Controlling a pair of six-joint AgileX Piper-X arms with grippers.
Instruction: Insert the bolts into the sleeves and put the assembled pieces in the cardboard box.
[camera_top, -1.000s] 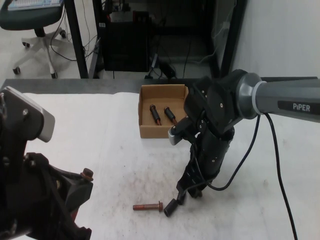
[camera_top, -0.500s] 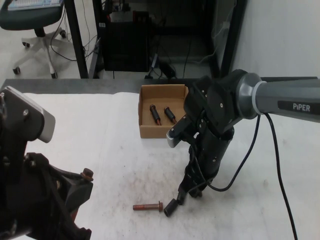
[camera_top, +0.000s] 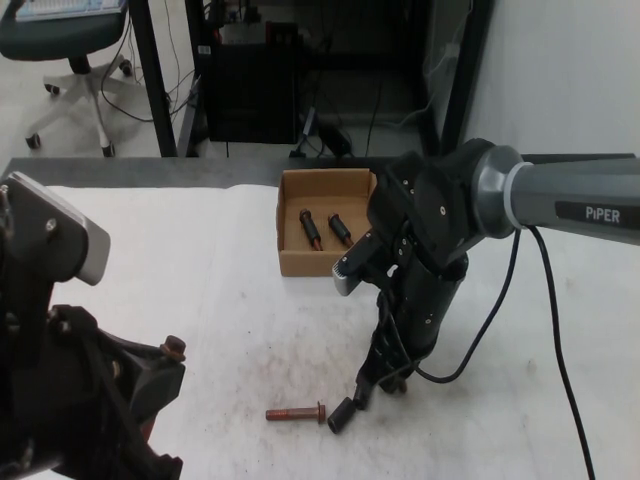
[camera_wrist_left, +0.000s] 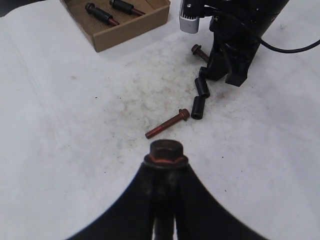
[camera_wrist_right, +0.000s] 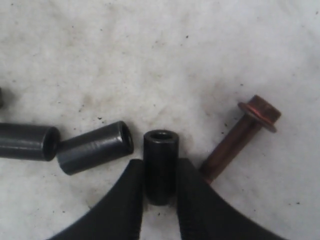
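Observation:
My left gripper (camera_wrist_left: 165, 169) is shut on a copper bolt (camera_wrist_left: 165, 151), hex head up, held above the white bench at the near left (camera_top: 175, 347). My right gripper (camera_wrist_right: 160, 170) is shut on a black sleeve (camera_wrist_right: 160, 147), low over the bench (camera_top: 385, 378) in front of the cardboard box (camera_top: 310, 263). Beside it lie two loose sleeves (camera_wrist_right: 95, 146) (camera_wrist_right: 27, 141) and a bolt (camera_wrist_right: 240, 135). Another bolt (camera_top: 297, 412) lies by a sleeve (camera_top: 342, 415). Two assembled pieces (camera_top: 310, 228) (camera_top: 341, 230) rest in the box.
The right arm's dark body (camera_top: 430, 230) stands close to the box's right front corner. White cloth (camera_top: 230, 290) covers the bench between the two arms. An office chair (camera_top: 70, 60) and black racks stand on the floor beyond the far edge.
The right arm has risen very slightly with the sleeve in its gripper. The left arm and the loose parts have stayed where they were.

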